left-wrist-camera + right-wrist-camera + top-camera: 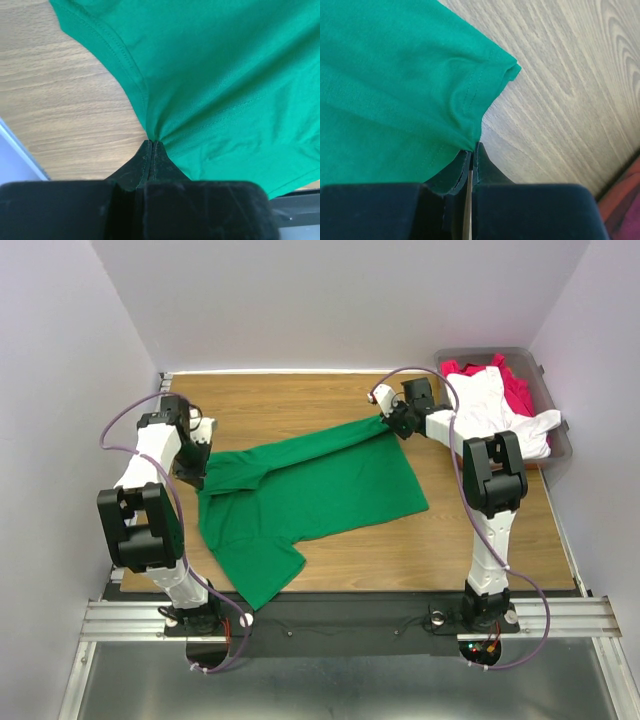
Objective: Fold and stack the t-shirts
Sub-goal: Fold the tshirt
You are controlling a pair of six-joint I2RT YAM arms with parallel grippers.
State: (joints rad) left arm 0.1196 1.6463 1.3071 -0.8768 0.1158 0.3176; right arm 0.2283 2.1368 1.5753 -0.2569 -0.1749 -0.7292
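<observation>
Folding seems underway: left gripper [151,145] and right gripper [471,148] each clamp the green shirt [320,490]; next both open and let go.

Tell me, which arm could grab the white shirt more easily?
Probably the right. The right gripper sits near the bin holding the white t-shirt; the left gripper is across the table. Both pinch the green t-shirt.

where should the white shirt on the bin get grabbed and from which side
Probably the white t-shirt by the part spilling over the near rim of the bin, coming from above: it lies on top of the red t-shirt and hangs free there, easy to pinch.
</observation>
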